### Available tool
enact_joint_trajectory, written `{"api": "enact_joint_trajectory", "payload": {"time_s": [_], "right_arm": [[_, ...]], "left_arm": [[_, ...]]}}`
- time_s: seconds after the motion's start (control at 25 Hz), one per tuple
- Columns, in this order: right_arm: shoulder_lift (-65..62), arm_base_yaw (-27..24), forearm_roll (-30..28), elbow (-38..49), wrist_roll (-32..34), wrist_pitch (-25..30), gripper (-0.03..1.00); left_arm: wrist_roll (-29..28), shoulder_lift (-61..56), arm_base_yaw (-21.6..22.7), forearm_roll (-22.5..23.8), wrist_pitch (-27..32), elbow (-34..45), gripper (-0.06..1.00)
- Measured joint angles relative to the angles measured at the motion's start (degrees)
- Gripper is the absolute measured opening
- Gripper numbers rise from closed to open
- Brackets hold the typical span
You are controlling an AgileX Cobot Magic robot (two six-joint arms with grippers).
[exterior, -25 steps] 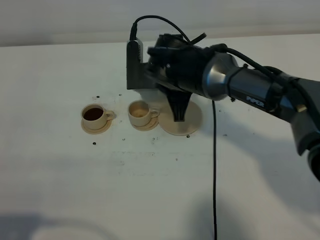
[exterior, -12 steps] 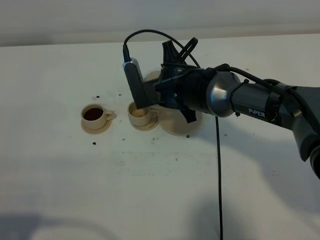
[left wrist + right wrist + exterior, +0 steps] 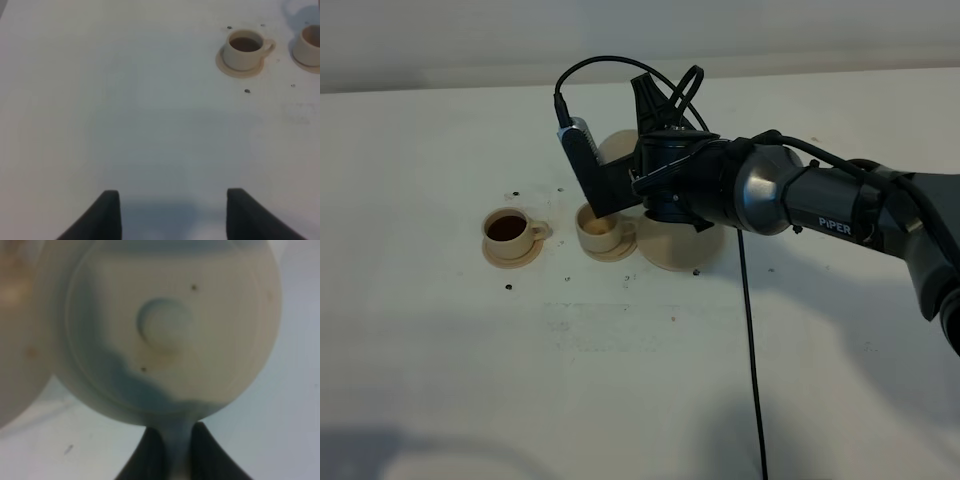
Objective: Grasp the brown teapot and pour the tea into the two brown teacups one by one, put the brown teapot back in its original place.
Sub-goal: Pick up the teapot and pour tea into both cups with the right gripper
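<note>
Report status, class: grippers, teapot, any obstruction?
Left gripper open. Right gripper shut on brown teapot, tipped near second teacup. First teacup holds dark tea. Nothing in the way.

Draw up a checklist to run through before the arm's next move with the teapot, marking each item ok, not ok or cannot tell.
1. Right jaws shut on the handle of the brown teapot: ok.
2. Large saucer bare for the teapot's return: ok.
3. Outer teacup holds dark tea: ok.
4. Spout above the inner teacup: cannot tell, the wrist camera hides it.
5. Inner teacup filled: cannot tell.
</note>
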Motion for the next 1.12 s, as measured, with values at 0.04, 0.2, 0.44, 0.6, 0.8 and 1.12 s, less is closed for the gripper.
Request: {"api": "enact_joint_trajectory", "payload": {"time_s": [0.04, 0.2, 0.44, 0.6, 0.8, 1.12], "right_arm": [[0.3, -0.2, -0.5, 0.0, 0.0, -0.1, 0.12], [1.1, -0.4, -3.0, 1.0, -0.3, -0.6, 0.12], [1.1, -0.4, -7.5, 3.2, -0.3, -2.3, 0.12], [1.1, -0.5, -9.6, 3.6, -0.3, -2.6, 0.12], [1.1, -0.5, -12.1, 3.8, -0.3, -3.0, 0.12], [1.1, -0.5, -16.4, 3.9, -1.0, -3.2, 0.12]], "left_arm": [[0.0, 0.0, 0.0, 0.0, 0.0, 0.0, 0.47], [0.0, 0.0, 0.0, 0.0, 0.0, 0.0, 0.47], [0.0, 0.0, 0.0, 0.0, 0.0, 0.0, 0.47], [0.0, 0.0, 0.0, 0.0, 0.0, 0.0, 0.47], [0.0, 0.0, 0.0, 0.0, 0.0, 0.0, 0.47], [0.0, 0.0, 0.0, 0.0, 0.0, 0.0, 0.47]]}}
